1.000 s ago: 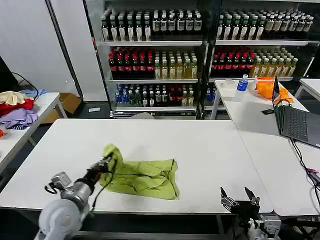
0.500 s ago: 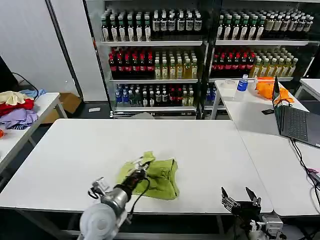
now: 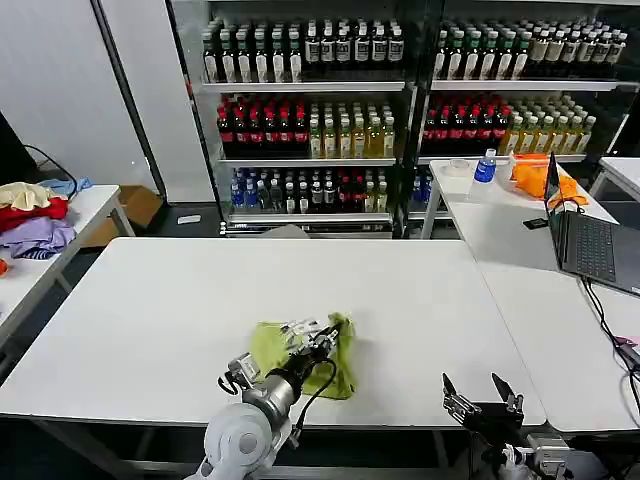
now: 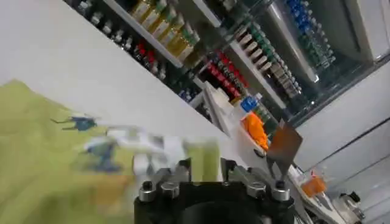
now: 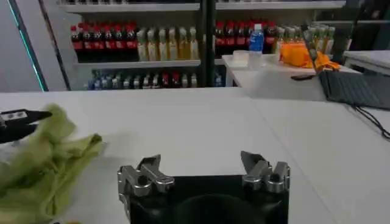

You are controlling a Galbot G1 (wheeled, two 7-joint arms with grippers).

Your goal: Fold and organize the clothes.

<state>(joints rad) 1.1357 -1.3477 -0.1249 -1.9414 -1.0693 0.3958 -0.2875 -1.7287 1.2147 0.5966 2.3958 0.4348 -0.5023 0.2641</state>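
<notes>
White desk [image 3: 150,300] up front. Behind it, shelves [image 3: 300,85] w/ rows of drink bottles [image 3: 290,130]. Right-side desk [image 3: 500,230] holds a laptop [image 3: 590,245], open, orange cloth [image 3: 530,175], blue bottle [image 3: 485,165]. Far left desk [image 3: 85,205]: pile of red, purple & cream clothes [image 3: 32,215].

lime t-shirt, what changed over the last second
The left hand, shut on the lime T-shirt, carried its left edge across to the robot's right, folding the shirt over itself into a narrower bundle with the white print now facing up. The right hand stayed open at the table's near edge.
</notes>
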